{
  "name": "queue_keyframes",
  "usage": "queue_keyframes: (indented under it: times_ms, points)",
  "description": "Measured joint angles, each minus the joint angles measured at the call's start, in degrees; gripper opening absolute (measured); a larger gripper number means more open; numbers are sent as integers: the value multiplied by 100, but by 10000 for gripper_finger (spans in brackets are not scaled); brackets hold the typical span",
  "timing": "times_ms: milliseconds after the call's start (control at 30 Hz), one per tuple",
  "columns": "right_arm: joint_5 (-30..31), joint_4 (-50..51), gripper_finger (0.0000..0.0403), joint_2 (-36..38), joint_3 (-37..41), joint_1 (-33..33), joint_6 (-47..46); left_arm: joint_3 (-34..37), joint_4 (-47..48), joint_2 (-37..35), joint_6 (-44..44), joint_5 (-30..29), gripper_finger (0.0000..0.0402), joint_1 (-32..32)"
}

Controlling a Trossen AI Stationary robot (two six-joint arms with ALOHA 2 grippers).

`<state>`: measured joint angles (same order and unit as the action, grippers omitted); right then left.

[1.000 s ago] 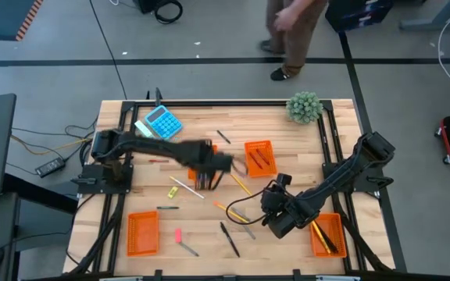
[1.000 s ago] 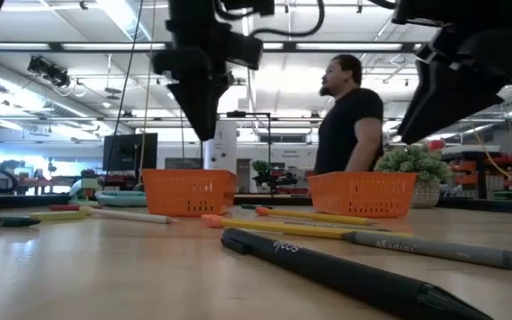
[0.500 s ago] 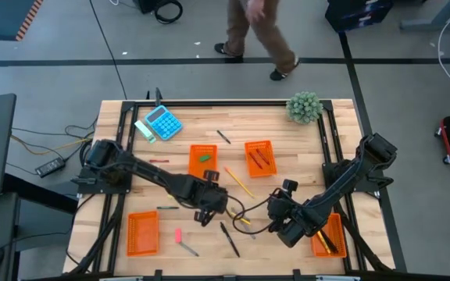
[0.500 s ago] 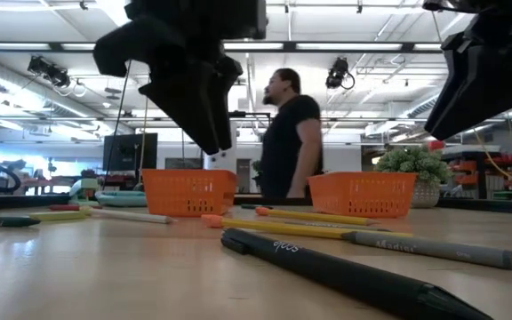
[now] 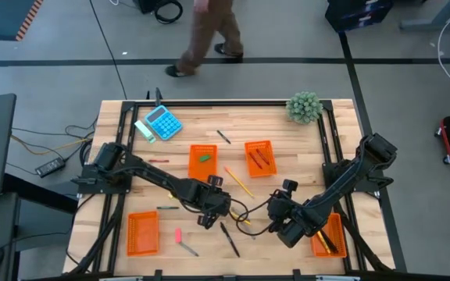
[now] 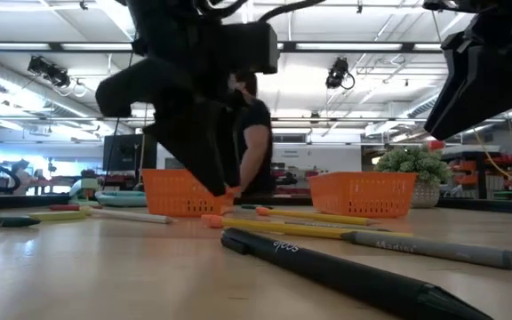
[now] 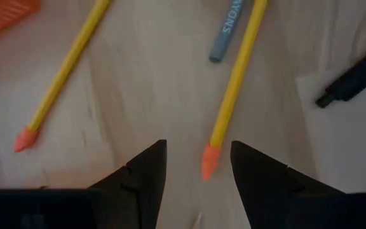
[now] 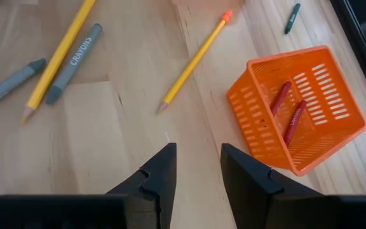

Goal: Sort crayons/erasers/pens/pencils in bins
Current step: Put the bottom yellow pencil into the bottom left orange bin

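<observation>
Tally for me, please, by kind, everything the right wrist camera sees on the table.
Yellow pencils: 2
Grey crayons: 2
Red crayons: 2
Dark green stick: 1
Orange bin: 1
Total: 8

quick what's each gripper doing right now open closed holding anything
Left gripper: open, empty, fingers straddling the eraser end of a yellow pencil.
Right gripper: open, empty, above bare table.
</observation>
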<state>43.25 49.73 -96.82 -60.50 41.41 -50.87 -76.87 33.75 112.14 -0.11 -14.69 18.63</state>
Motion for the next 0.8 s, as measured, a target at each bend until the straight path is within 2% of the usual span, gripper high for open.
queue_keyframes:
  times_ms: [367,800]
  points:
    - [19,-12,129,-2,1,0,4,6,-3,329,40,268,189,-23]
    - [21,-13,129,-1,1,-2,2,-7,-48,407,33,321,161,-197]
